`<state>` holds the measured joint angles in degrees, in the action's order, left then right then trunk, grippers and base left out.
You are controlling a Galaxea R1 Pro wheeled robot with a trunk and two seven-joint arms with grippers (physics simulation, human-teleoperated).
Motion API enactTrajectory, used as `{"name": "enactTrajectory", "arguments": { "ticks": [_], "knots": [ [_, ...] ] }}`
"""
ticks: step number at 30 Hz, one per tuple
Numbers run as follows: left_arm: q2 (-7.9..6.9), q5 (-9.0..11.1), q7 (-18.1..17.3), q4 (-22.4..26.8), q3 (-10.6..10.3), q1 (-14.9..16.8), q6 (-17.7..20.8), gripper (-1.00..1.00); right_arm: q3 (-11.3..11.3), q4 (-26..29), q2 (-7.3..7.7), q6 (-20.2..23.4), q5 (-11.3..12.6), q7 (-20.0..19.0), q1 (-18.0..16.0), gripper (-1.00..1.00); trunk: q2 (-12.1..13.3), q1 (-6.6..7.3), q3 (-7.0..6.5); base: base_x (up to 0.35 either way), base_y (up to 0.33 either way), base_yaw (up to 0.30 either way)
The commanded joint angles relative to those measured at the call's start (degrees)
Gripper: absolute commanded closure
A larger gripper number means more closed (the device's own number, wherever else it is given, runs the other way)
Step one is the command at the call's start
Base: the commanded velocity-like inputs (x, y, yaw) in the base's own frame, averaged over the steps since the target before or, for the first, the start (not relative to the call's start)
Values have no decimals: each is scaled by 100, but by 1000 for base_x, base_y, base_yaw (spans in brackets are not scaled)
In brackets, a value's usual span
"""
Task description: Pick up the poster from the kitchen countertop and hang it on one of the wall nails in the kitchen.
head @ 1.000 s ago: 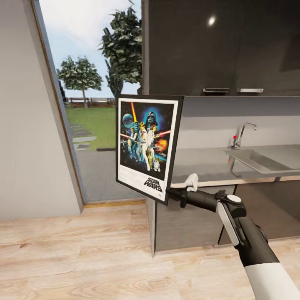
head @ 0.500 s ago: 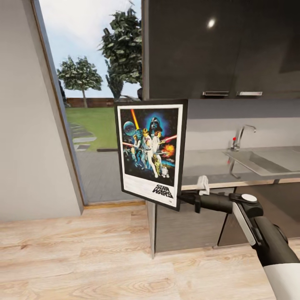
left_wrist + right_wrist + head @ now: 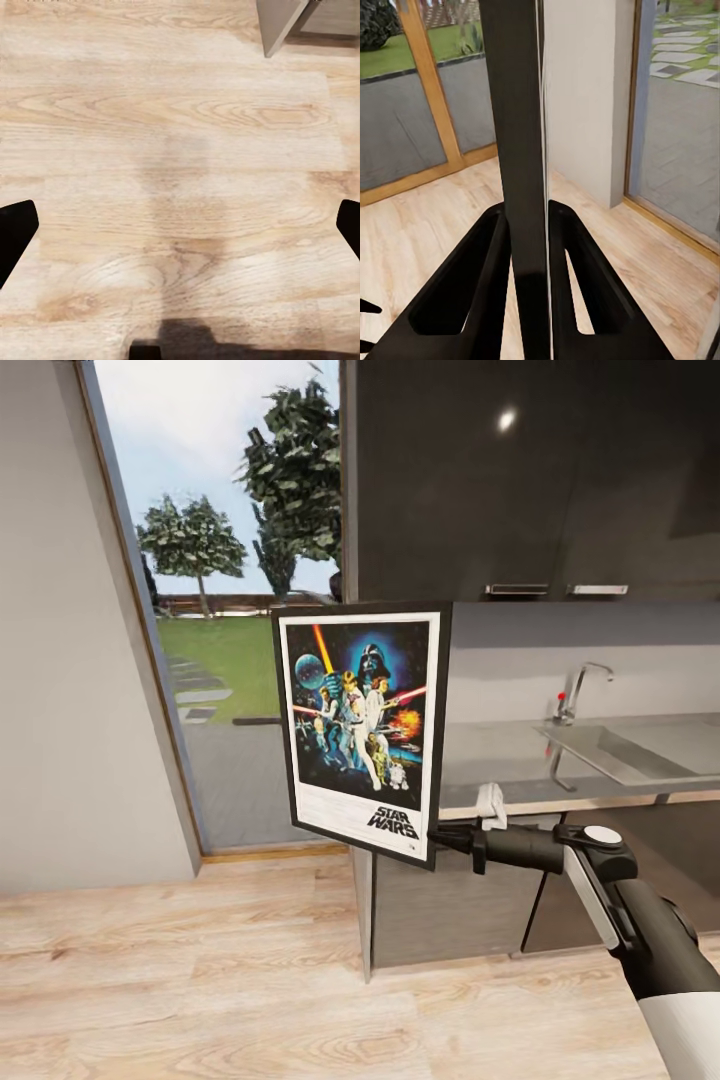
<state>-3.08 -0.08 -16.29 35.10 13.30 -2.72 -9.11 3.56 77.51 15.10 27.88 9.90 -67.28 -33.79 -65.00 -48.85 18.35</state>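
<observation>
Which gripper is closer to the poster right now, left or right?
Right. The right gripper has its jaws clamped on the poster at its lower edge; the left gripper hangs open over bare wooden floor.

Right arm outstretched, right claw [image 3: 436, 841] clamped on the poster's [image 3: 362, 720] lower corner; left claw [image 3: 180, 225] spread wide.

A home kitchen: grey countertop [image 3: 500, 755], steel sink [image 3: 640, 745], chrome tap [image 3: 578, 685], dark cabinets [image 3: 530, 470].
</observation>
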Motion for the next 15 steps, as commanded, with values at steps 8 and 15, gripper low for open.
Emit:
{"name": "enactTrajectory", "arguments": {
  "ticks": [8, 15],
  "knots": [
    [3, -5, -39, 5, 23, 0, -3, -100, 5, -20, 2, 69, 56, 11, -6, 100, 318, 176, -138, 0, 0, 0],
    [4, -3, -39, 6, 23, 0, -3, -100, 4, -24, 2, 69, 56, 12, -5, 100, 599, 330, -264, 0, 0, 0]
  ]
}}
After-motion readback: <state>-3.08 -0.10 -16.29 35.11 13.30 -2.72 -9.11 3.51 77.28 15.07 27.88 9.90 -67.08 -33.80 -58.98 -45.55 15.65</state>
